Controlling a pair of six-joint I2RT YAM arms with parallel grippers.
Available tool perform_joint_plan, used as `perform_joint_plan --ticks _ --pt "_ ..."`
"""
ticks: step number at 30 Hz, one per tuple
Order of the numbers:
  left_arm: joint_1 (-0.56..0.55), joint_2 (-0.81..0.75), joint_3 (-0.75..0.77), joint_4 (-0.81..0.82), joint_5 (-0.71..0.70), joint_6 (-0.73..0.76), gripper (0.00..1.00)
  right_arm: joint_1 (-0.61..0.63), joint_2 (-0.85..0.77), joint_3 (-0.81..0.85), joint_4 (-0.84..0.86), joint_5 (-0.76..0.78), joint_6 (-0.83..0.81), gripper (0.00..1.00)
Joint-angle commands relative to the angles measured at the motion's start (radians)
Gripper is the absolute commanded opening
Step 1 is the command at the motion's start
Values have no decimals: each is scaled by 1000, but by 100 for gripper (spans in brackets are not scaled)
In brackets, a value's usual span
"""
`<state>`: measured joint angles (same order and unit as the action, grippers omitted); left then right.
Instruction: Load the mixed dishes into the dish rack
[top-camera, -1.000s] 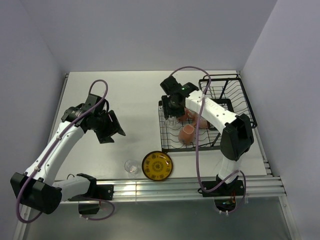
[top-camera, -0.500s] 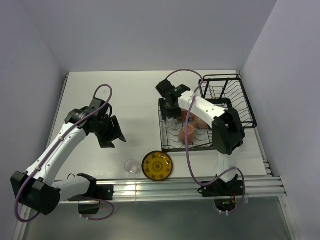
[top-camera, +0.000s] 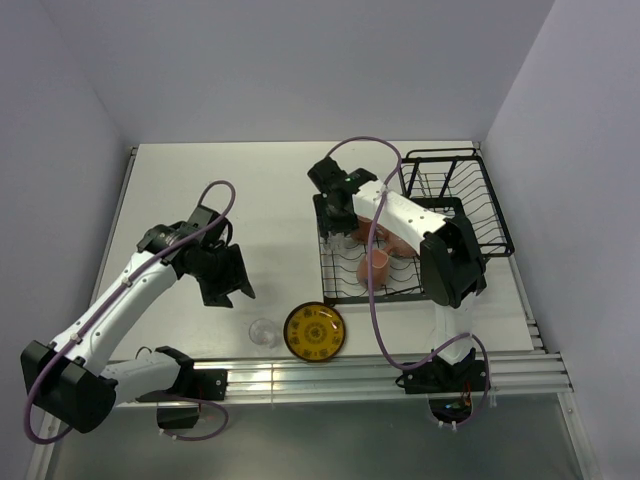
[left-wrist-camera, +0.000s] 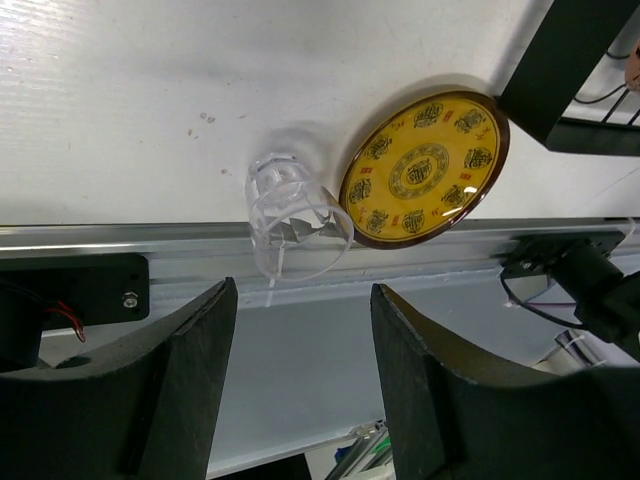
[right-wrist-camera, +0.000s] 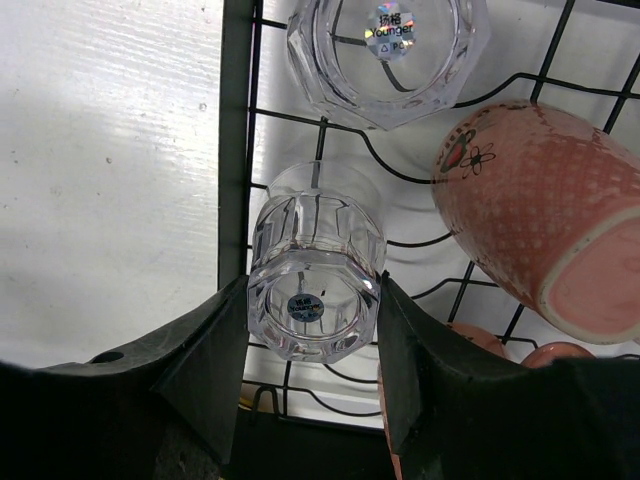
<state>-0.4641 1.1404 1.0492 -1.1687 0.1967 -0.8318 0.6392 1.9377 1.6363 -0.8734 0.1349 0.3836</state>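
My right gripper (top-camera: 336, 218) is shut on a clear glass (right-wrist-camera: 315, 300), held bottom-up over the left edge of the black dish rack's low tray (top-camera: 323, 262). The tray's frame shows in the right wrist view (right-wrist-camera: 235, 150). A second clear glass (right-wrist-camera: 388, 45) stands upside down in the tray. A salmon-pink mug (right-wrist-camera: 535, 215) lies on its side beside it. More pink dishes (top-camera: 375, 265) lie in the tray. My left gripper (top-camera: 228, 277) is open and empty. It hovers above a third clear glass (left-wrist-camera: 295, 215) and the yellow patterned plate (left-wrist-camera: 425, 170), both near the table's front edge.
The rack's taller wire basket (top-camera: 455, 185) stands at the far right. A metal rail (top-camera: 350, 365) runs along the table's near edge, just in front of the glass (top-camera: 263, 332) and the plate (top-camera: 314, 331). White walls close in the table on the left, far and right sides.
My left gripper has moved nearer and to the right, towards the glass by the front edge. My right gripper has shifted left to the tray's left edge with the glass in it.
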Motion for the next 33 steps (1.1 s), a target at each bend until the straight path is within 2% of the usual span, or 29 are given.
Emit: perform_joint_plan --ticks 1,3,4,12,20,25,29,33 --pt "-28 -4 2 -8 9 13 62 11 30 30 22 14 -11 35" --pt "-44 5 -6 -8 3 11 62 13 21 23 27 11 -9 46" --pt "-48 10 -15 -2 3 11 63 13 20 22 27 6 -11 56" --pt "-82 32 -83 44 3 16 64 17 -8 4 24 -8 -12 79" --pt "-105 58 -133 102 10 20 64 20 -68 -13 4 0 -17 81" --pt "-125 73 -195 141 4 14 63 20 -172 -41 -16 0 -2 81" --pt "-139 73 -268 182 6 14 52 20 -281 -62 -35 -27 20 81" --pt "-145 100 -343 231 17 29 37 20 -359 -87 -50 -52 37 80"
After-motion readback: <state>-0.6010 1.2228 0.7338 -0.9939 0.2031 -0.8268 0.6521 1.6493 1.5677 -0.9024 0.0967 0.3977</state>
